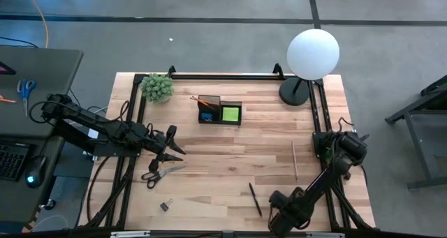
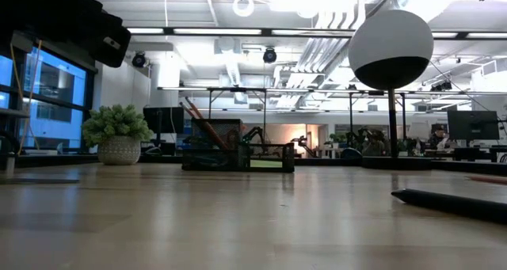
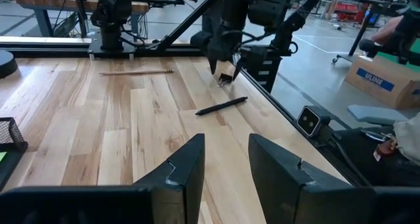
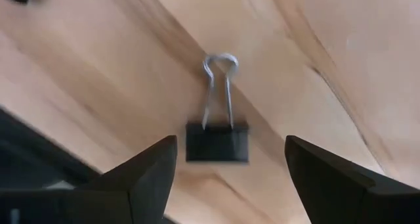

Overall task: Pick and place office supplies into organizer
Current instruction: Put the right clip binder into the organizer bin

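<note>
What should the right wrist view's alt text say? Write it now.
A black binder clip with silver wire handles lies on the wooden table, framed between the open dark fingers of the right gripper.

High view straight down on table (image 1: 230,161); low view level across it; both share organizer (image 1: 219,111); right wrist close over clip (image 4: 217,141).

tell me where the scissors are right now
In the high view the scissors lie on the table's left side, just below the left gripper, with a binder clip nearer the front edge.
</note>
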